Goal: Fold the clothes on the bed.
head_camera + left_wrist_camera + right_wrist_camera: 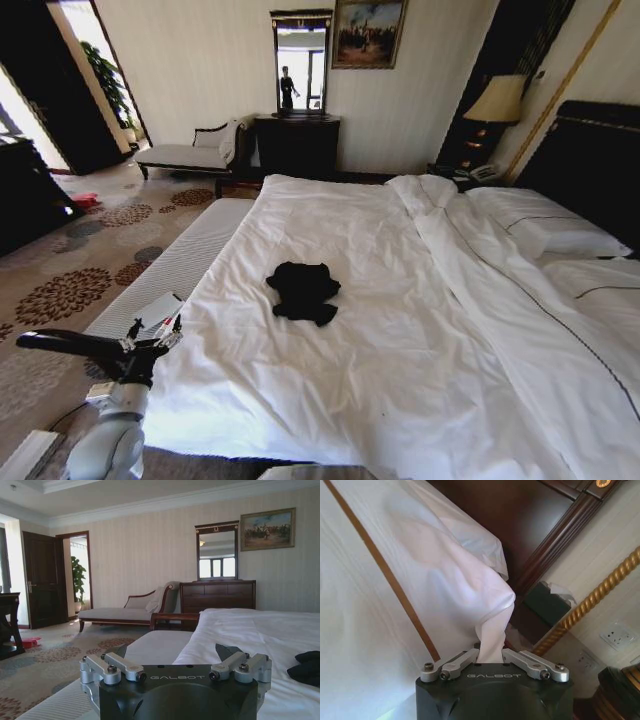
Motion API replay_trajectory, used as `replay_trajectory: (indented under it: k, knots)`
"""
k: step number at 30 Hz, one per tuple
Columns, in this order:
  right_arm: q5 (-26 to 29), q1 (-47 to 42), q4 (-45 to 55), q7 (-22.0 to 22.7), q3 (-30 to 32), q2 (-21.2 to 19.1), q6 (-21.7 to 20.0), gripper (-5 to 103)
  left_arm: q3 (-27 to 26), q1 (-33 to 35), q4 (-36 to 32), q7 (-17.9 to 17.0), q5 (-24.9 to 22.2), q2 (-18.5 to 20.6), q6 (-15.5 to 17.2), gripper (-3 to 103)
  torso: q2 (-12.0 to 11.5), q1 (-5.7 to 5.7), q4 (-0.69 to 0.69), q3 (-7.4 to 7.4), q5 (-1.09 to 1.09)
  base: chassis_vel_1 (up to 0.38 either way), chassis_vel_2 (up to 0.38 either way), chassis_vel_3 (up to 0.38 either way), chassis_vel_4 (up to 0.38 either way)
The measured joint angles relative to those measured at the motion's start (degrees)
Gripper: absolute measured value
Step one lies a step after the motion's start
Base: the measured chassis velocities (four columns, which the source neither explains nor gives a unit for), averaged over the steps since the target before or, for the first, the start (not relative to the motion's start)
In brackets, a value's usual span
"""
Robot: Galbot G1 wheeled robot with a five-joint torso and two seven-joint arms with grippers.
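The black T-shirt (303,291), crumpled mid-bed (400,400), lay ahead and right of the open, empty left gripper (158,335); the right gripper (492,656) pinched white bedding (470,595).

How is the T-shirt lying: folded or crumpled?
Crumpled: the T-shirt sits bunched in an uneven heap on the bed, no clean folds.

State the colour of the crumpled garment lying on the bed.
Black crumpled cotton T-shirt; clearest in the head view.

clothes (303,291) on bed (420,330), mid-mattress
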Motion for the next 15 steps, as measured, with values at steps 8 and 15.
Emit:
replay_trajectory:
  k: [8, 15]
  knots:
    - [-2.2, 1.8, -4.5, 0.0, -2.0, -0.1, 0.5, 0, 0.7, 0.0, -0.7, -0.1, 1.1, -0.3, 0.3, 99, 0.0, 0.0, -0.01, 0.0, 0.0, 0.0, 0.0, 0.0, 0.0]
    - [-4.3, 5.5, -10.7, 0.7, -4.5, -1.6, 0.6, 0, 0.4, 0.8, -1.4, -0.2, 1.3, -0.4, 0.5, 99, 0.0, 0.0, -0.01, 0.0, -0.01, 0.0, 0.0, 0.0, 0.0]
